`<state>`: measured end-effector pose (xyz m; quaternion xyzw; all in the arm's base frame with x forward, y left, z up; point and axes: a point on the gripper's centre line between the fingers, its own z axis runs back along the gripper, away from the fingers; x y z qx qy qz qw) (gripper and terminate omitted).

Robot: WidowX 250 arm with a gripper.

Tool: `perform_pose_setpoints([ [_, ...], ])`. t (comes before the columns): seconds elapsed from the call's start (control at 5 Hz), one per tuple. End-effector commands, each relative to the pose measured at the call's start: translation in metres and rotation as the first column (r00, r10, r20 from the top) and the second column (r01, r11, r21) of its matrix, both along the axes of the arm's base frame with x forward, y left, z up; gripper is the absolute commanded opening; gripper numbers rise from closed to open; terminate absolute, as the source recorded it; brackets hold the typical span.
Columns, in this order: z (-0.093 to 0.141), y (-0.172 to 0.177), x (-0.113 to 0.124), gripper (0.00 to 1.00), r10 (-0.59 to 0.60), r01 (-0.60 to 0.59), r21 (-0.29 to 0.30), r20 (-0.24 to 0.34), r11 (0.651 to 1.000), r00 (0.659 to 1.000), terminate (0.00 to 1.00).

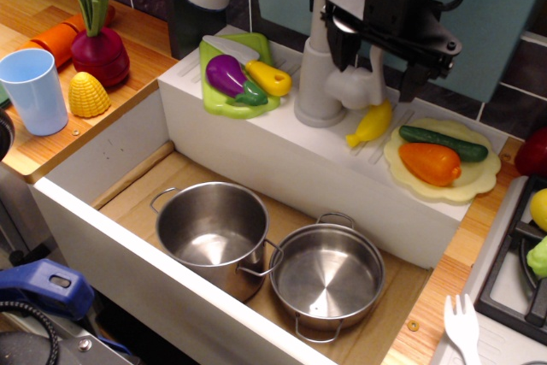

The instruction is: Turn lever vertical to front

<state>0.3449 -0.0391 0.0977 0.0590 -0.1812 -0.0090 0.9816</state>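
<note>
The lever [357,85] is a pale grey tap handle with a rounded hub, on the right side of the tall grey tap column [320,66] on the white ledge behind the sink. Its slim paddle [376,64] points upward. My black gripper [373,74] hangs above and around the lever with its jaws wide open. One finger [337,47] is to the left of the paddle and the other finger [410,79] is to its right. Neither finger visibly touches the lever.
A small yellow toy vegetable [371,125] lies just below the lever. A plate [479,179] with a toy pepper and cucumber sits at the right, and a green board [214,100] with an eggplant at the left. Two steel pots [214,232] [326,278] stand in the sink. A teal bin [487,23] stands behind.
</note>
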Motion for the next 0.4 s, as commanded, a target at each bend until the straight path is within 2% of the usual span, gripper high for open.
perform_pose_setpoints([
  [0.0,0.0201,0.0009,0.0186,1.00,-0.007,0.006,0.003,0.079,1.000,0.997,0.00],
  [0.2,0.0189,0.0050,0.0265,1.00,-0.001,0.001,0.002,0.107,1.000,0.994,0.00],
])
